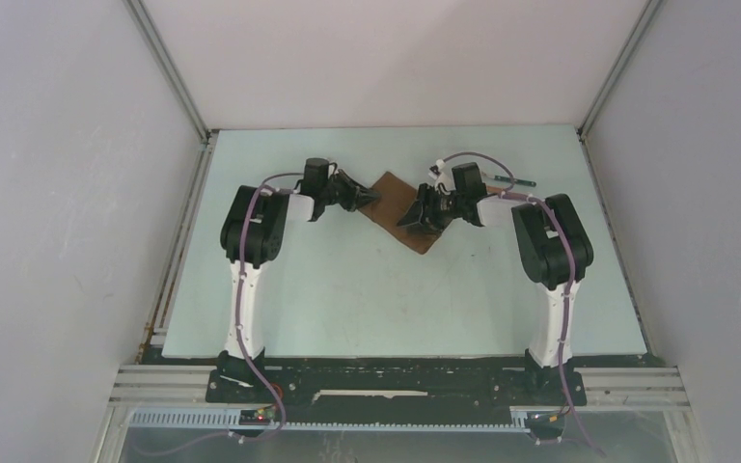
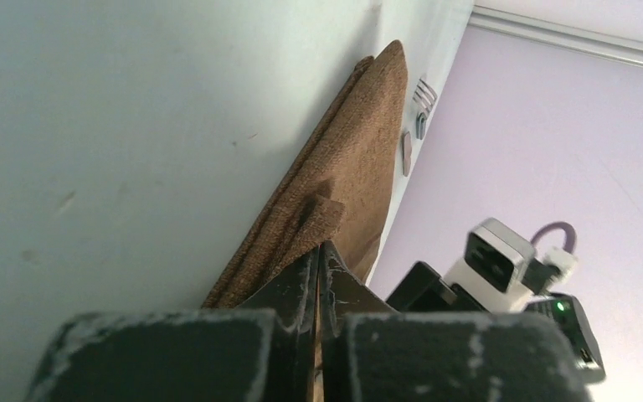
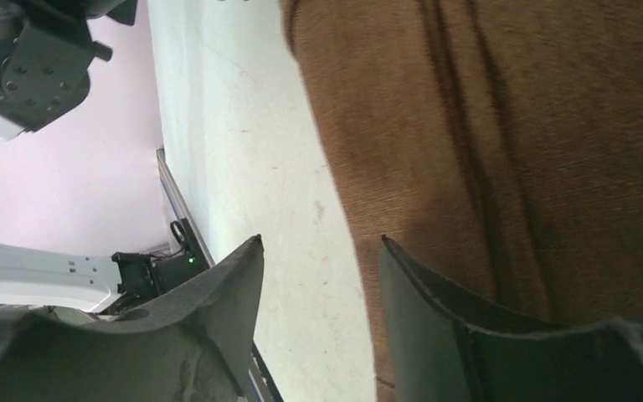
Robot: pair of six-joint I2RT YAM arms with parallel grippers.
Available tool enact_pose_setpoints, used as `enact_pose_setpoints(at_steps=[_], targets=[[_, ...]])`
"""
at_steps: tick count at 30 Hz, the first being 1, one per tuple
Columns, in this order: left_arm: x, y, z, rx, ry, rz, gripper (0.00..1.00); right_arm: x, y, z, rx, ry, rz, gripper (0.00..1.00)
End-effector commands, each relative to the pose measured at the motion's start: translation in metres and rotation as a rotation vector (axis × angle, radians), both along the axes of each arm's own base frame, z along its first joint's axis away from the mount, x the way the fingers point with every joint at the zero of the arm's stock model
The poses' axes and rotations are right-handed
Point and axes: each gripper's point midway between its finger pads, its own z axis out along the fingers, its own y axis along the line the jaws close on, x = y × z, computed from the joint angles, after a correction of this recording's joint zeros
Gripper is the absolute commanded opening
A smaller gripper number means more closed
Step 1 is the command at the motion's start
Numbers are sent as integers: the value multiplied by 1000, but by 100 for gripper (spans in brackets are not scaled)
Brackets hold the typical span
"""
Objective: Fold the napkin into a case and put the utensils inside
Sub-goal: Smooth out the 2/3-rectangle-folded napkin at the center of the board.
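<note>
Item: napkin [image 1: 393,201], dark-brown cloth, lying flat on the pale table [image 1: 367,289] with one corner pointing toward the arms' bases. It is spread wide rather than made up into a narrow pouch, and the left wrist view shows more than one layer along its edge. Left gripper [image 2: 320,251]: at the napkin's left corner, jaws clenched tight with that corner pinched between them and a small flap of cloth raised at the tips. Right gripper [image 3: 320,244]: over the napkin's right side, released and standing apart, one finger [image 3: 218,293] above bare table just off the cloth's edge, the other finger [image 3: 435,318] above the cloth itself. Whether either finger touches the surface cannot be told. Utensils [image 1: 513,181]: on the table beyond the napkin's right corner, apart from the cloth, partly hidden behind the right arm.
</note>
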Motion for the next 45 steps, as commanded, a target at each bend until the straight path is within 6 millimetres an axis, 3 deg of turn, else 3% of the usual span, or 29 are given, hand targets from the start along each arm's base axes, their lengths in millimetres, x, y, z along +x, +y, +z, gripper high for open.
enact_pose_setpoints(at_steps=[1,12,16,20,25,33,45], targets=[[14,10,-6,47,15,42,0,8,25,62,81,-140,56,62],[11,17,-17,63,59,53,0,44,96,52,222,-65,168,62],[10,17,-17,66,72,54,0,50,105,36,211,-33,181,62],[12,16,-18,55,83,60,0,44,94,13,174,5,177,63],[14,17,-18,51,83,77,0,28,66,-4,143,40,153,64],[16,21,-17,67,72,105,0,-10,21,-4,72,64,125,64],[20,21,-16,64,68,104,0,-40,-30,-4,72,70,62,64]])
